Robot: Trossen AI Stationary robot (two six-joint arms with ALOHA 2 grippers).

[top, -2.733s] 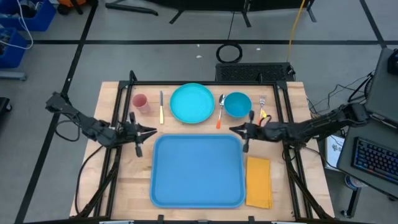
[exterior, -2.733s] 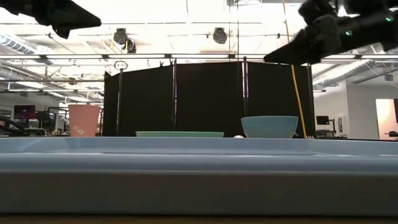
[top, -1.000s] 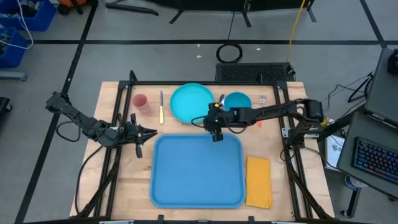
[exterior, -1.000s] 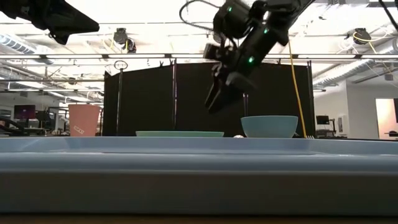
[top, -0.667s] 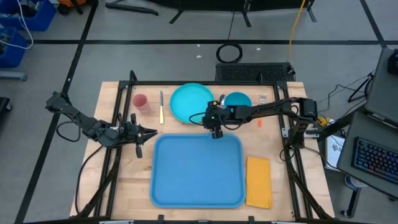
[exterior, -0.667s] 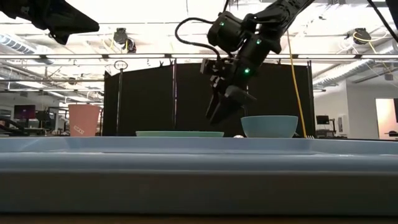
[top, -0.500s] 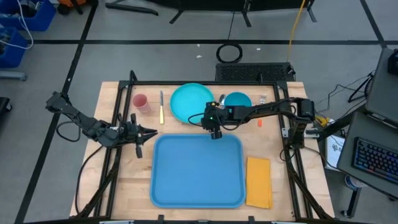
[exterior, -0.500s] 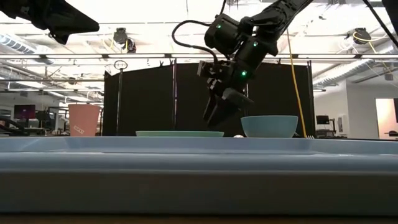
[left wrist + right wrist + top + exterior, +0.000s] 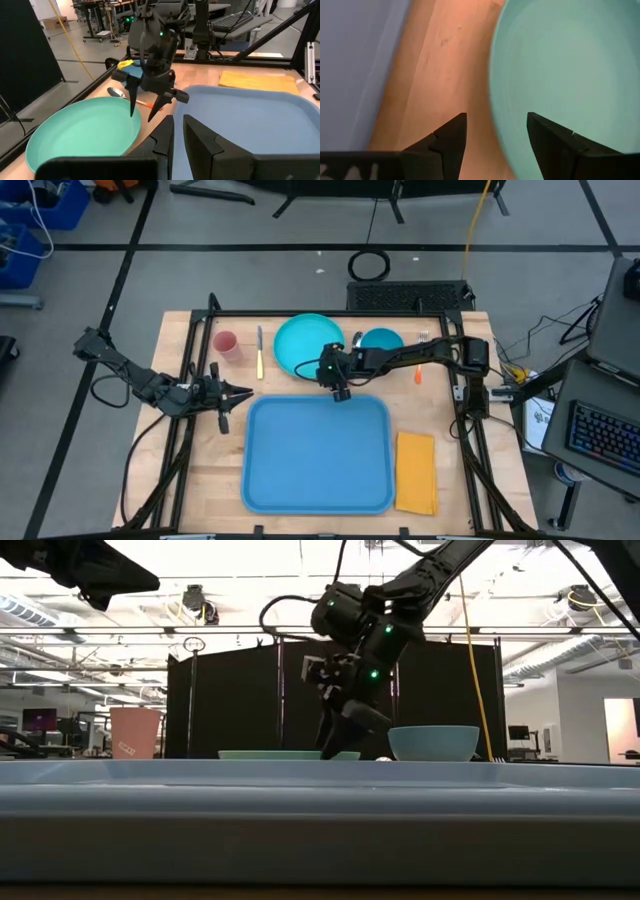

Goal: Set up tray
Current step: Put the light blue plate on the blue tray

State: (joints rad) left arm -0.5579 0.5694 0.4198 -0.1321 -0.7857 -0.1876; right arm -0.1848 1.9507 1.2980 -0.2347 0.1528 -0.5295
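Pretty clearly a robotics lab or test workspace, not anybody's home. The wooden table (image 9: 180,480) sits on a grey floor (image 9: 250,280) marked with dark lines, with loose cables (image 9: 368,265) and a yellow cord (image 9: 478,215) trailing across it. A computer keyboard (image 9: 603,435) sits off to one side. From table height there's a black partition (image 9: 235,700) behind the setup, an open ceiling with ducts and strip lights (image 9: 250,600), plus desks with monitors (image 9: 40,720) further back.
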